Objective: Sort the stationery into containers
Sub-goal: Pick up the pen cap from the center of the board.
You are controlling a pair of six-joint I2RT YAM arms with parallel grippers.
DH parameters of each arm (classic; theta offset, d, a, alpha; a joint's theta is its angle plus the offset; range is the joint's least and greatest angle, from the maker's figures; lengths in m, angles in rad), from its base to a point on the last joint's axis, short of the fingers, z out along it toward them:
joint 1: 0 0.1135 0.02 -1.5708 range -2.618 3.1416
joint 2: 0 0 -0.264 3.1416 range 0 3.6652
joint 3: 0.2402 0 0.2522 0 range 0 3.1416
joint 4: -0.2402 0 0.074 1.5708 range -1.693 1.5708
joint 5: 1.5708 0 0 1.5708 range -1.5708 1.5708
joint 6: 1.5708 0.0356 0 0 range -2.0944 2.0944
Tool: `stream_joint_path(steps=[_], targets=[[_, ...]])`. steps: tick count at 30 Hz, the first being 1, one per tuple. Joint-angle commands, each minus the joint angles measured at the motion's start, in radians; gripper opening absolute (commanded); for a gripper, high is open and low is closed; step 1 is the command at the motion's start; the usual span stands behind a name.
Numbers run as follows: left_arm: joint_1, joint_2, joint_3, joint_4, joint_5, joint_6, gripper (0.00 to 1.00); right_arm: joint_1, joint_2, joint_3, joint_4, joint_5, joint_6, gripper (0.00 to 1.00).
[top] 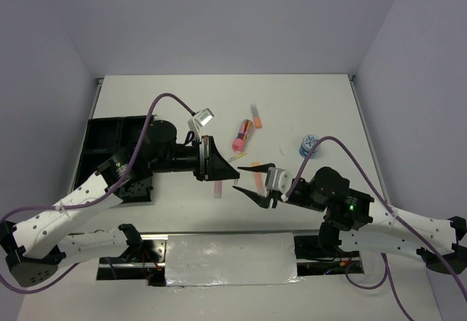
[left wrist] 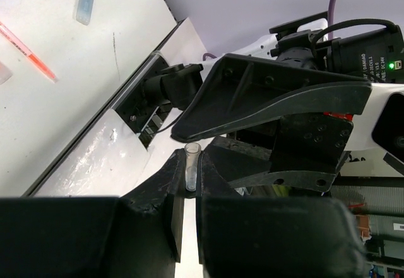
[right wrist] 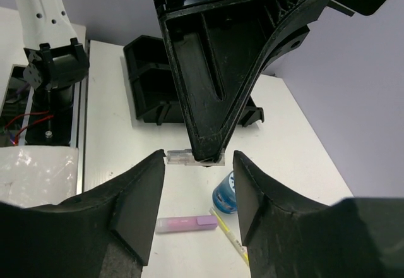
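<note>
Handling assessment: the small translucent stick (left wrist: 191,164) is pinched by one end in the left gripper (left wrist: 189,183), jaws closed on it, and its open end projects clear of the fingers. You should judge it light, rigid, thin-walled plastic. It looks smooth enough to slip or pivot in a loose hold and may crack under a hard squeeze. The best purchase is across the barrel with the pads square to it. Only the exposed portion is free for a second grip.

Location: the stick is held off the table (top: 314,102), near its middle and well apart from the black organiser tray (top: 109,142) at the left.

Left arm pose: extended forward and rightward from its base, with the fingers pointing toward the right arm.

Right arm pose: folded inward, with the right gripper (top: 241,177) spread wide and holding nothing, facing the left one nearly tip to tip. In the right wrist view the stick sits in line with the gap between those fingers. Whether it lies within the gap or just short of it cannot be told.

Other stock on the table, all unsorted:
- lilac stick (top: 217,190), beneath the two grippers
- pink-orange highlighter (top: 243,135)
- blue-white roll (top: 309,146)
</note>
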Motion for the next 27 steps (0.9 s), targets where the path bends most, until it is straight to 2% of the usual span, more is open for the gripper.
stream_joint_path(steps=[1,9,12,15,18,19,21,22,24,25,27], targets=[[-0.009,-0.021,0.009,0.039,0.020,0.014,0.00,0.007,0.006,0.050,0.013,-0.017,-0.006,0.54],[-0.016,-0.014,0.000,0.045,0.018,0.021,0.00,0.009,0.005,0.039,0.030,-0.022,-0.010,0.48],[-0.016,-0.011,-0.001,0.033,0.013,0.026,0.00,0.007,-0.003,0.036,0.029,-0.020,-0.013,0.43],[-0.016,-0.010,-0.005,0.028,0.006,0.026,0.00,0.009,-0.009,0.033,0.029,-0.019,-0.019,0.35],[-0.016,-0.007,-0.001,0.022,0.000,0.032,0.00,0.009,-0.018,0.027,0.032,-0.026,-0.022,0.18],[-0.014,-0.005,0.000,0.018,-0.003,0.034,0.08,0.007,-0.021,0.022,0.038,-0.022,-0.021,0.13],[-0.016,-0.008,0.006,0.007,-0.028,0.040,0.18,0.007,-0.029,0.004,0.069,-0.005,-0.012,0.11],[-0.016,-0.010,0.009,-0.001,-0.039,0.040,0.31,0.007,-0.037,-0.004,0.081,0.001,-0.006,0.01],[-0.016,-0.021,0.003,0.013,-0.054,0.038,0.45,0.007,-0.044,-0.030,0.124,0.021,0.007,0.00],[-0.016,-0.025,0.005,0.015,-0.057,0.038,0.55,0.007,-0.044,-0.036,0.141,0.024,0.016,0.00],[-0.016,-0.024,0.012,0.008,-0.078,0.044,0.62,0.007,-0.037,-0.039,0.148,0.061,0.024,0.00]])
